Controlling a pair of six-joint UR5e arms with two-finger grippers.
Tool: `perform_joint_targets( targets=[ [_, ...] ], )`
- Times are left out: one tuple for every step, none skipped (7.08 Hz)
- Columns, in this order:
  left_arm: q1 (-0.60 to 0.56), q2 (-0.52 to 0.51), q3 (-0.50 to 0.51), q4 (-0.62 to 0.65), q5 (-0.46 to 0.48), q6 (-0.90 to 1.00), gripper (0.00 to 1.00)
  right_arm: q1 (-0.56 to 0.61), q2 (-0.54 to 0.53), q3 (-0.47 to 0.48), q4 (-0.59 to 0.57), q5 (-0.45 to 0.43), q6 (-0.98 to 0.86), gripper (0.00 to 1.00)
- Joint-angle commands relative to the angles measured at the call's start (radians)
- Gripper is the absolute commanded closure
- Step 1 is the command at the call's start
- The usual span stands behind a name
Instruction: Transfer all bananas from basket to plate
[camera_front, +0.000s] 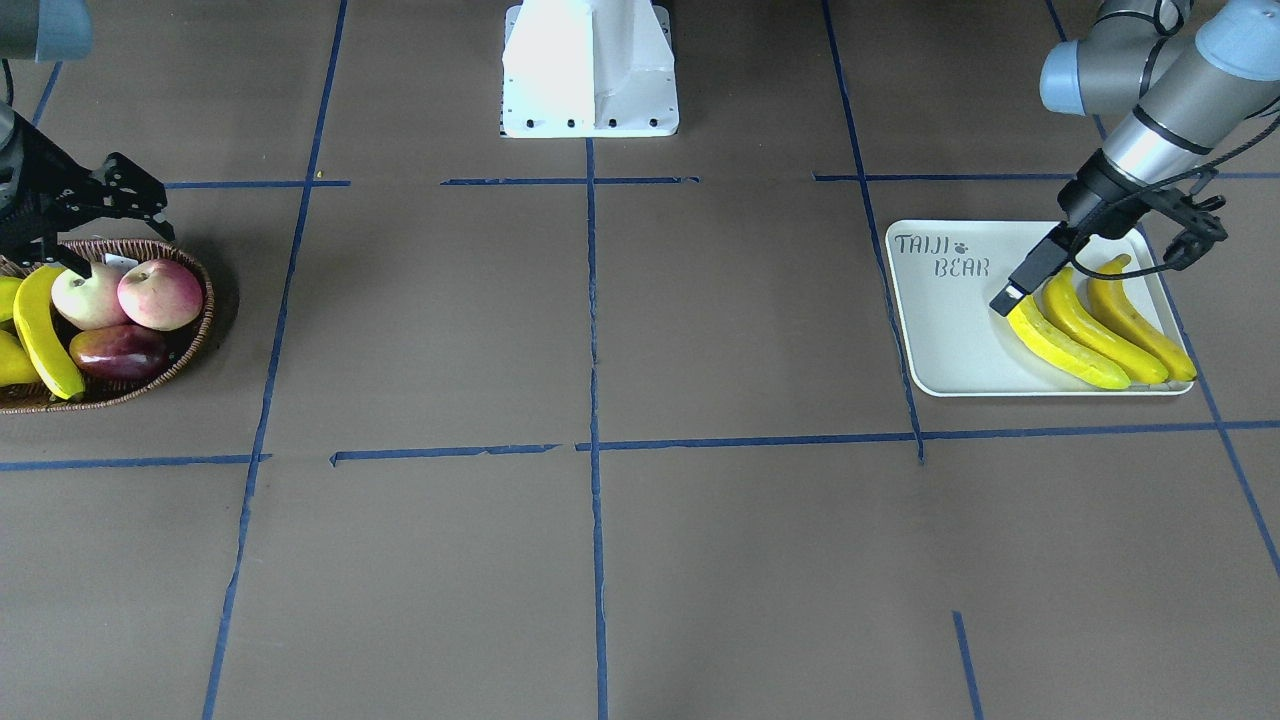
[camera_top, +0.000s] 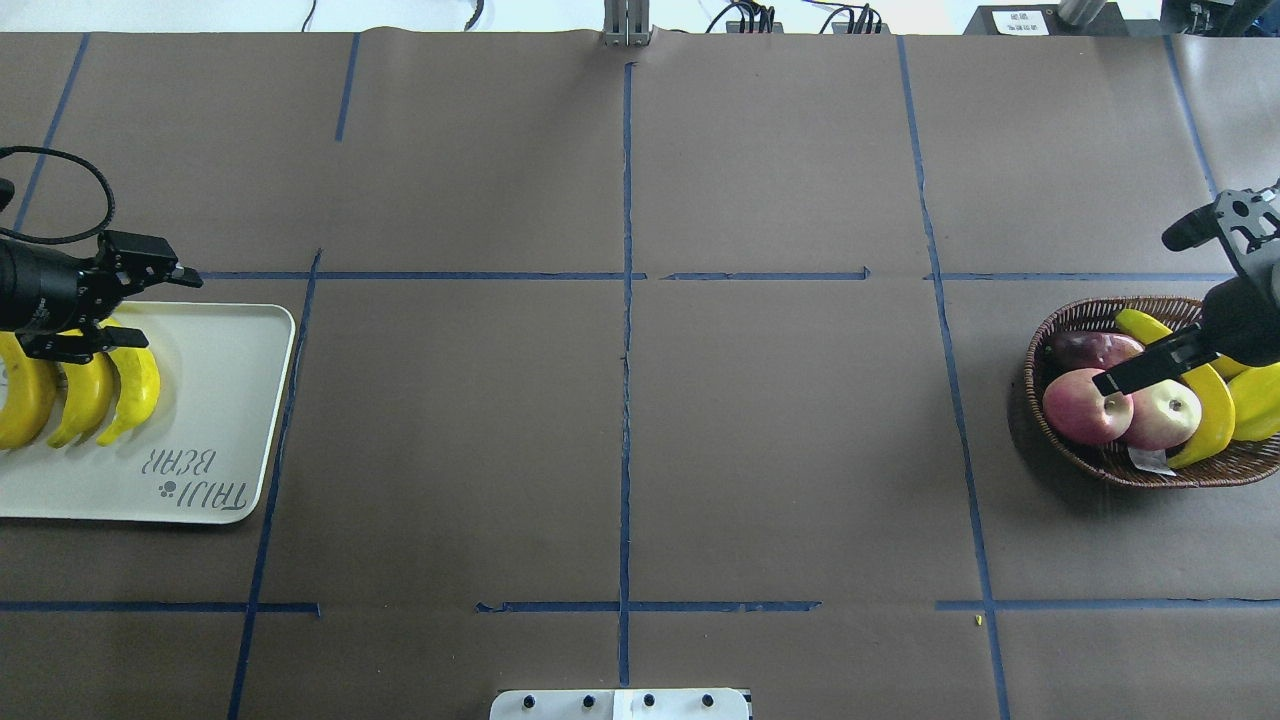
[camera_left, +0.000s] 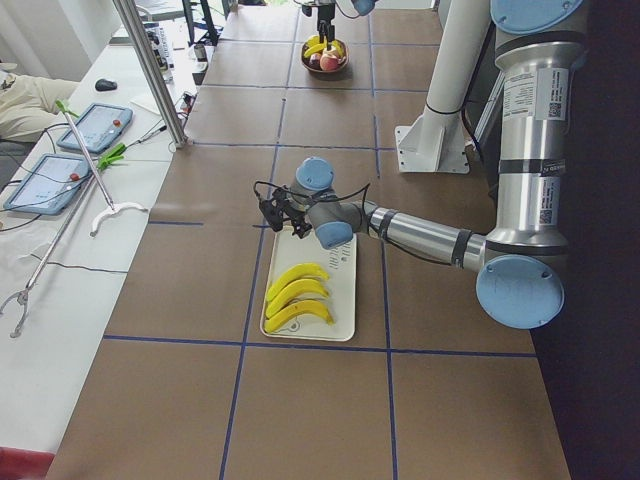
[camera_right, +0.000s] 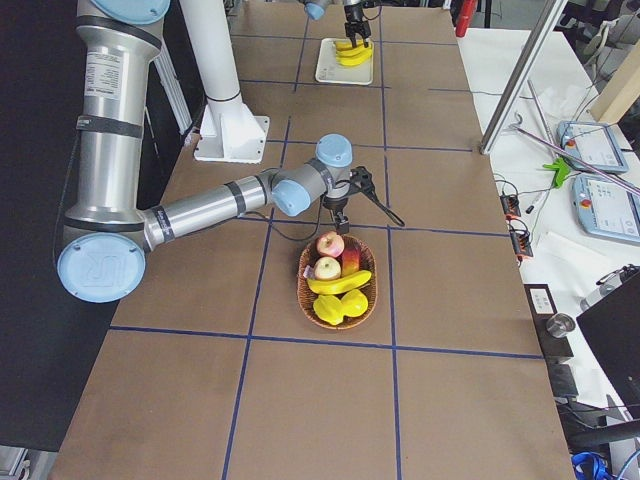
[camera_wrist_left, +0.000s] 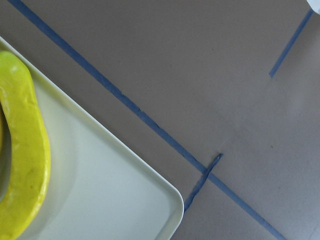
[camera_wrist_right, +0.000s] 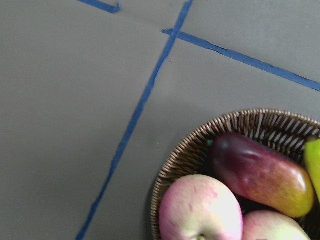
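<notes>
Three yellow bananas (camera_front: 1095, 325) lie side by side on the off-white plate (camera_front: 950, 340) with "TAIJI BEAR" lettering. My left gripper (camera_front: 1105, 265) hovers open over their stem ends, nothing between its fingers. In the left wrist view one banana (camera_wrist_left: 22, 150) lies at the left edge. A fourth banana (camera_front: 40, 330) lies in the brown wicker basket (camera_front: 205, 320), curving across its middle. My right gripper (camera_top: 1135, 312) is open above the basket (camera_top: 1040, 340), one finger (camera_top: 1150, 365) reaching over the fruit toward that banana (camera_top: 1205, 410).
The basket also holds two pink apples (camera_front: 160, 293), a dark red mango-like fruit (camera_front: 118, 350) and two yellow fruits (camera_front: 8, 365). The robot's white base (camera_front: 590, 70) stands at the table's back centre. Blue tape lines cross the brown table cover.
</notes>
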Motion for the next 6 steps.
perform_joint_targets(
  targets=[
    [0.041, 0.000, -0.003, -0.001, 0.054, 0.000, 0.01, 0.022, -0.025, -0.031, -0.007, -0.124, -0.101, 0.00],
    [0.060, -0.002, -0.003, -0.001, 0.064, 0.000, 0.01, -0.013, -0.023, -0.049, -0.010, -0.186, -0.109, 0.00],
    [0.064, 0.000, 0.000, -0.001, 0.064, 0.000, 0.01, -0.026, 0.005, -0.068, -0.015, -0.220, -0.109, 0.00],
    [0.072, 0.001, 0.000, -0.001, 0.064, 0.000, 0.01, -0.053, 0.013, -0.091, -0.018, -0.275, -0.111, 0.01],
    [0.074, 0.004, 0.004, -0.001, 0.064, 0.000, 0.01, -0.065, 0.016, -0.112, -0.017, -0.351, -0.173, 0.01],
    [0.074, 0.006, 0.005, -0.001, 0.065, 0.002, 0.01, -0.062, 0.013, -0.131, -0.017, -0.385, -0.274, 0.02]
  ],
)
